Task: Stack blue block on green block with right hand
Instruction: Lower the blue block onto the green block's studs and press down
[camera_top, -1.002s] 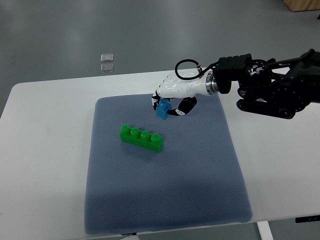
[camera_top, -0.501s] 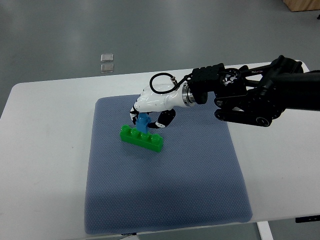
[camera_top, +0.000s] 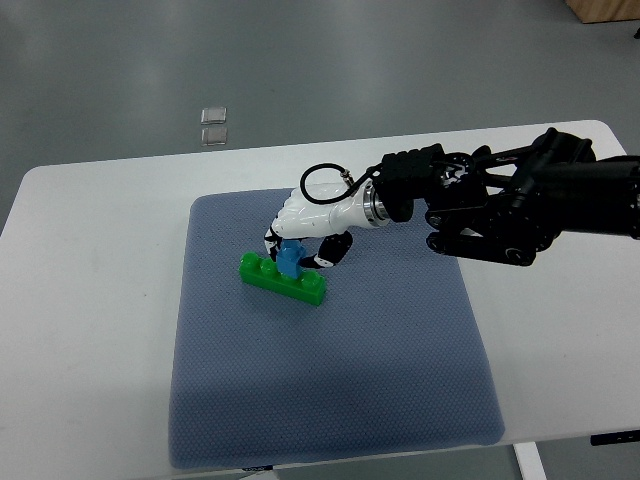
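A long green block (camera_top: 282, 281) with round studs lies on the blue-grey mat (camera_top: 330, 380), left of the mat's middle. A small blue block (camera_top: 291, 258) stands on top of the green block, near its centre. My right hand (camera_top: 300, 243), white with dark fingertips, reaches in from the right and is shut on the blue block from above. Its black forearm stretches across the table's right side. The left arm does not show.
The mat lies on a white table (camera_top: 80, 300). Two small clear squares (camera_top: 213, 124) lie on the grey floor beyond the table's far edge.
My right hand has carried the blue block left and down from the mat's far side; the block now rests on the green block.
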